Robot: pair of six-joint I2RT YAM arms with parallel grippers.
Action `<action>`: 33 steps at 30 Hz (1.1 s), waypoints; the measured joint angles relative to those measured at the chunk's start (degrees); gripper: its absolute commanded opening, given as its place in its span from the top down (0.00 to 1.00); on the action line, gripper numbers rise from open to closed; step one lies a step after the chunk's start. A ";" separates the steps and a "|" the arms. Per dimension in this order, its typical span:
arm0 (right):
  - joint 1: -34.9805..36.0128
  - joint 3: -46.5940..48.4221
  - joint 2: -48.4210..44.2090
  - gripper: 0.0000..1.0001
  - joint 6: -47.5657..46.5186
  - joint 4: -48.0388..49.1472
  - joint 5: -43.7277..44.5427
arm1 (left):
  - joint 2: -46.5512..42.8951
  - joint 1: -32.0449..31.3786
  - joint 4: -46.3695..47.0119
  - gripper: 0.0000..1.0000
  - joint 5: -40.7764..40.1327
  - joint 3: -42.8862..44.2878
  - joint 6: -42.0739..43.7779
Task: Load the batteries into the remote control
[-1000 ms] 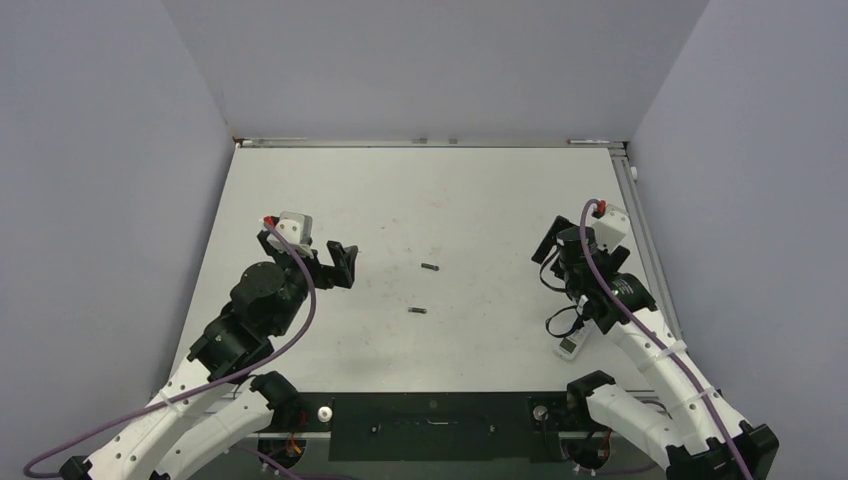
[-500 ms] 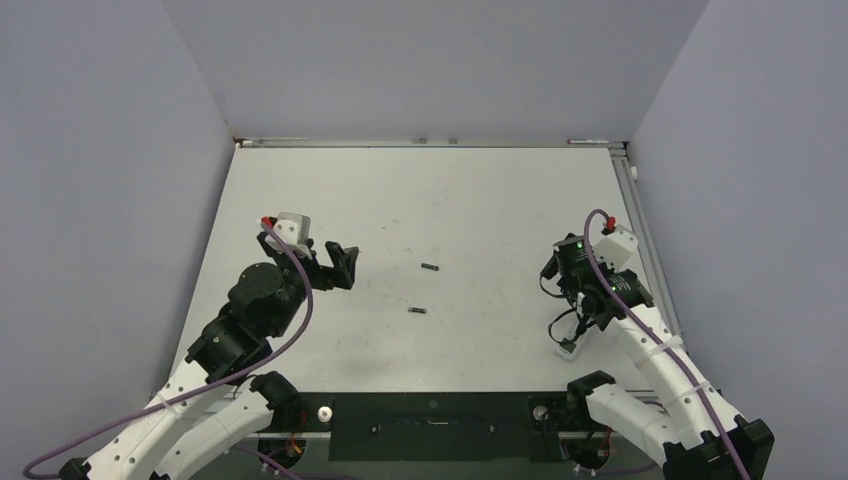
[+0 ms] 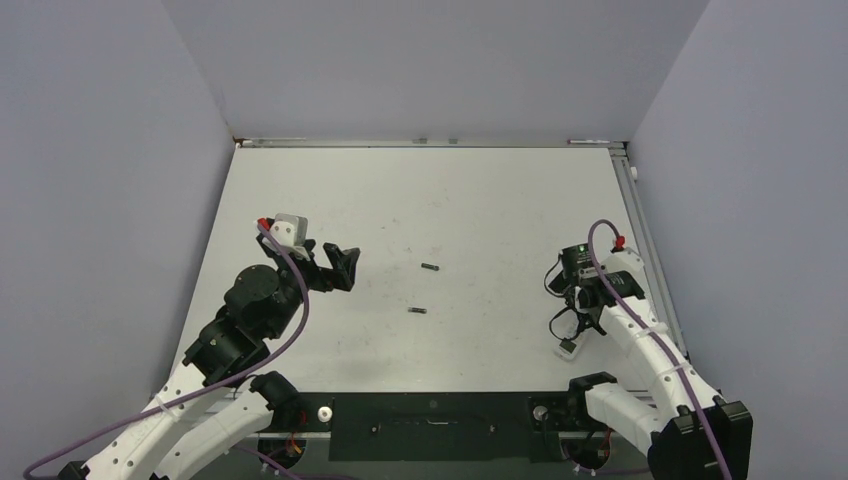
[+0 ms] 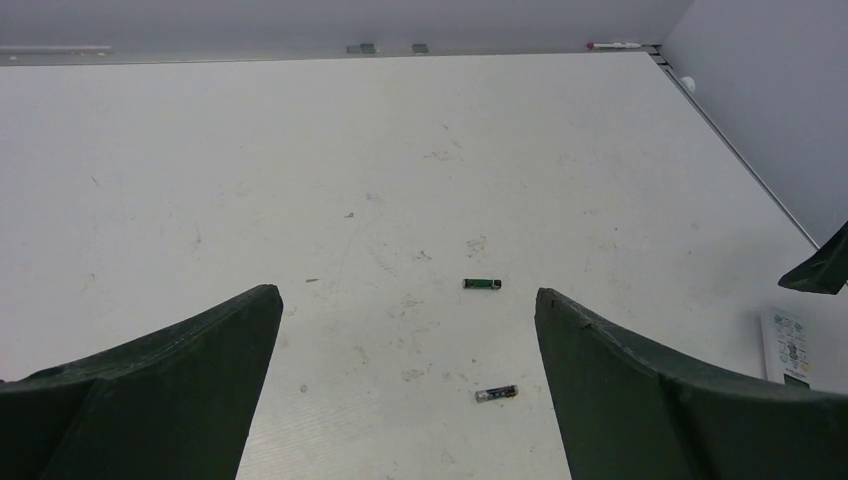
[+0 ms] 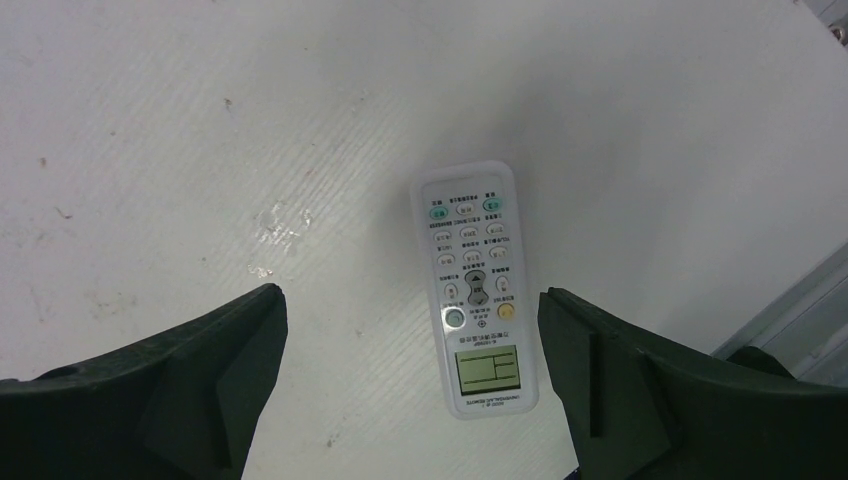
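Observation:
Two small dark batteries lie apart mid-table: one [image 3: 430,267] farther back, one [image 3: 419,311] nearer. In the left wrist view they are the greenish battery [image 4: 482,284] and the nearer one [image 4: 496,394]. The white remote control [image 3: 568,346] lies face up at the near right, buttons and screen showing [image 5: 478,285]. It also shows at the right edge of the left wrist view [image 4: 788,345]. My left gripper [image 3: 345,265] is open and empty, left of the batteries [image 4: 404,295]. My right gripper [image 3: 578,328] is open and empty, above the remote with its jaws to either side [image 5: 409,293].
A metal rail [image 3: 645,240] runs along the table's right edge, close to my right arm. Grey walls enclose the left, back and right. A black mounting plate [image 3: 430,425] lies at the near edge between the arm bases.
My right arm has swung toward the near edge and turned down over the remote. My left gripper has barely moved. The batteries and remote have not moved.

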 measured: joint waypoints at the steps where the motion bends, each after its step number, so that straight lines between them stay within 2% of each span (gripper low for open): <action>1: -0.11 -0.44 0.70 0.03 0.74 0.00 -0.04 | -0.04 0.00 0.00 0.04 0.07 0.00 -0.07; 7: -1.05 -4.46 5.46 0.03 3.76 1.05 -0.70 | -0.04 0.00 0.00 0.04 0.94 0.00 -0.33; 18: -2.16 -9.31 8.76 0.06 5.31 6.91 -2.58 | -0.04 0.00 0.00 0.04 1.86 0.00 -0.48; 24: -2.95 -10.80 9.33 0.14 5.27 9.44 -3.50 | 0.00 0.00 0.00 0.04 2.19 0.00 -0.59; 33: -3.65 -12.92 9.31 0.33 5.33 11.74 -4.50 | 0.57 0.00 0.00 0.04 2.54 0.00 -0.96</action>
